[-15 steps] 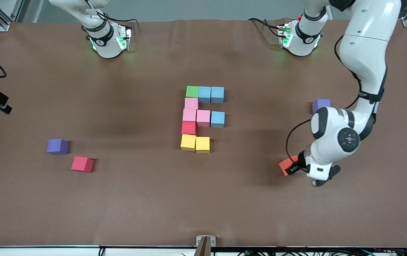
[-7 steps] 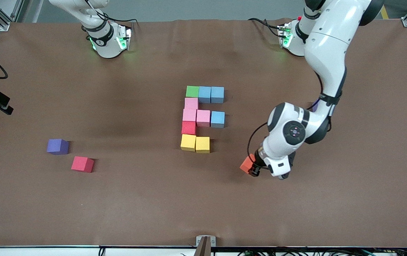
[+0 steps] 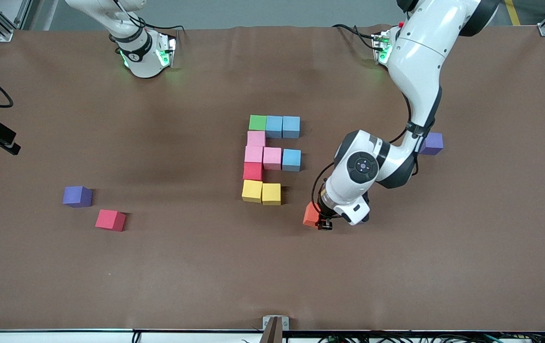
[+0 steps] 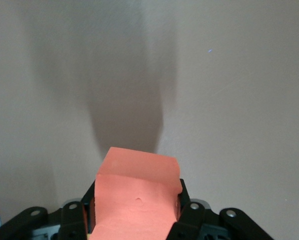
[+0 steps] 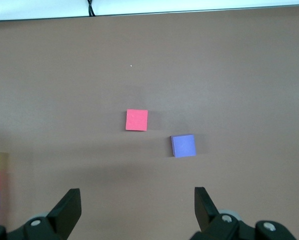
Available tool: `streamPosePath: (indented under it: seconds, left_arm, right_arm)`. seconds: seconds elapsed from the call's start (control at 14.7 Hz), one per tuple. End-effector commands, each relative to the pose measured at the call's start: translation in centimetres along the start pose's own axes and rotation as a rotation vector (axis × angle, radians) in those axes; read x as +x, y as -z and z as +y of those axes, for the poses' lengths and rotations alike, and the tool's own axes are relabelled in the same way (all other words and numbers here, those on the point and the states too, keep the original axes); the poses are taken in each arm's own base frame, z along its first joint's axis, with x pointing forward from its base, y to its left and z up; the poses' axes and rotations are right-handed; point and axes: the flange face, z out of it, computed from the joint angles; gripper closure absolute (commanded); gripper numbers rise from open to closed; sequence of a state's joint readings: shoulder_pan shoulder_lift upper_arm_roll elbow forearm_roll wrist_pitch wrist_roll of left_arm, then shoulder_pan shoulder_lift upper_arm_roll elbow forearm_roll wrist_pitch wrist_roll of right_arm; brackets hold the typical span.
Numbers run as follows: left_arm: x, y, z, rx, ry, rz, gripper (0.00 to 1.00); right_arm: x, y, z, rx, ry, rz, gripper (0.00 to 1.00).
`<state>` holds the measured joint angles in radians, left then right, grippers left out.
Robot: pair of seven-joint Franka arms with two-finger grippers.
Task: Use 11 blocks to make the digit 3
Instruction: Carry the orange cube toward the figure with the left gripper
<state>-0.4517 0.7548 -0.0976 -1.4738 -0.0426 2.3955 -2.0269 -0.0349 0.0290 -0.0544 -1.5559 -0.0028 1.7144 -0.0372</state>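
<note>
Several blocks form an E-like figure mid-table: a green block (image 3: 257, 122) and two light blue ones (image 3: 282, 126) in the top bar, pink blocks (image 3: 256, 146) and a red one (image 3: 252, 171) down the side, and a pink (image 3: 272, 158) and a blue (image 3: 291, 160) in the middle bar. Two yellow blocks (image 3: 262, 192) start the bottom bar. My left gripper (image 3: 317, 218) is shut on the orange block (image 3: 310, 214) (image 4: 137, 195), over the table just beside the yellow pair, toward the left arm's end. My right gripper (image 5: 137, 205) is open and holds nothing.
A loose red cube (image 3: 110, 220) (image 5: 136, 120) and a purple cube (image 3: 77, 196) (image 5: 183, 145) lie toward the right arm's end. Another purple cube (image 3: 432, 143) sits toward the left arm's end, partly covered by the left arm. The right arm waits, high up.
My left arm has carried the orange block from the left arm's end of the table toward the figure. The second purple cube is uncovered again. Nothing else moved.
</note>
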Motion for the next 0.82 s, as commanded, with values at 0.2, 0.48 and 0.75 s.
streamPosePath:
  seconds: [0.2,0.48,0.75]
  left_arm:
    - [-1.3,0.1,-0.5,0.006,0.1,0.025,0.83]
    - [-2.5,-0.4,-1.4,0.022,0.083,0.031,0.83]
    - [-3.4,-0.4,-1.1,0.041,0.088,0.045,0.83]
  right_arm:
    - [0.0,0.1,0.1,-0.006,0.004,0.0,0.0]
    - [0.1,0.1,0.5,-0.007,-0.002,0.004,0.0]
    - [0.1,0.0,0.4,-0.007,-0.002,0.002,0.0]
